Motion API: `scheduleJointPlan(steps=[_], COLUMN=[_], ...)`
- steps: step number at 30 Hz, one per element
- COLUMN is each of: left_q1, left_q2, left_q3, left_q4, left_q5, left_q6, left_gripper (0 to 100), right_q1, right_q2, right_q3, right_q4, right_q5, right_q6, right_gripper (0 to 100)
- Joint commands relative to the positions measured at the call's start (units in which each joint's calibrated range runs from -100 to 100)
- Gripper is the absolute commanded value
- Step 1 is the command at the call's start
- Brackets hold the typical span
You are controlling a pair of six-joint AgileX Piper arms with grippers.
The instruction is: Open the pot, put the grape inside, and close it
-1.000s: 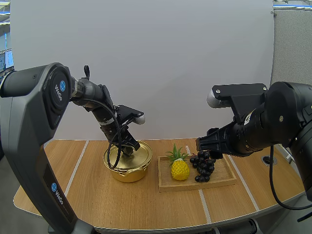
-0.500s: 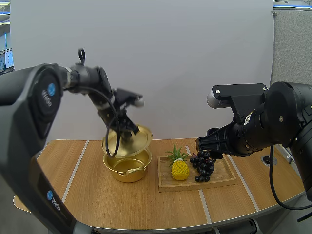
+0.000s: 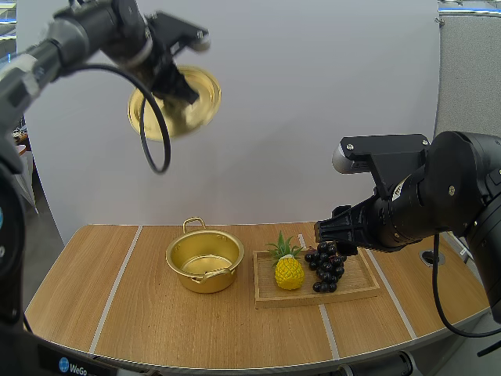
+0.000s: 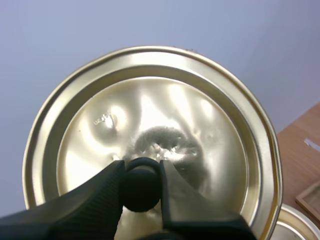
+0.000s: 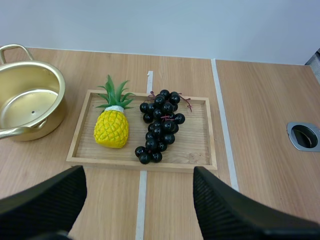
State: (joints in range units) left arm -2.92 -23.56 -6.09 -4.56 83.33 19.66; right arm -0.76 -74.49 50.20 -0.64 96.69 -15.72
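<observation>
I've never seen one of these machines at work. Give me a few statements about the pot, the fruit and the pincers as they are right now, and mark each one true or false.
1. The lid sits on the pot. False: the left pincer holds it by its knob, high above the open pot.
2. The grapes lie on the wooden tray beside a pineapple. True.
3. The right pincer grips the grapes. False: it is open, hovers near the tray and holds nothing.
4. The pot has nothing in it. True.
</observation>
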Motion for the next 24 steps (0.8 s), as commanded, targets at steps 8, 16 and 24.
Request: scheduleJointPlan(steps=[8,16,24], left_q1=[-0.21,-0.21,-0.21], left_q2=[-4.6,-4.6,-4.6], left_q3=[-21.5,-30.1,-31.6], left_q4=[0.7,2.6,2.6], left_q5=[-0.7,-7.2,-14.1], left_q6=[-1.3,-2.9,-2.9], left_gripper=[0,0,0], right_q1=[-0.2,-0.2,-0.2], right_q2=[-0.4,-0.4,-0.3], right_q3=[-0.5,-0.5,-0.5], right_q4=[-0.1,-0.1,0.0], right_q5=[-0.4,-0.4,-3.4], right_q6=[-0.3,-0.3,-0.1], right_gripper=[100,100,100])
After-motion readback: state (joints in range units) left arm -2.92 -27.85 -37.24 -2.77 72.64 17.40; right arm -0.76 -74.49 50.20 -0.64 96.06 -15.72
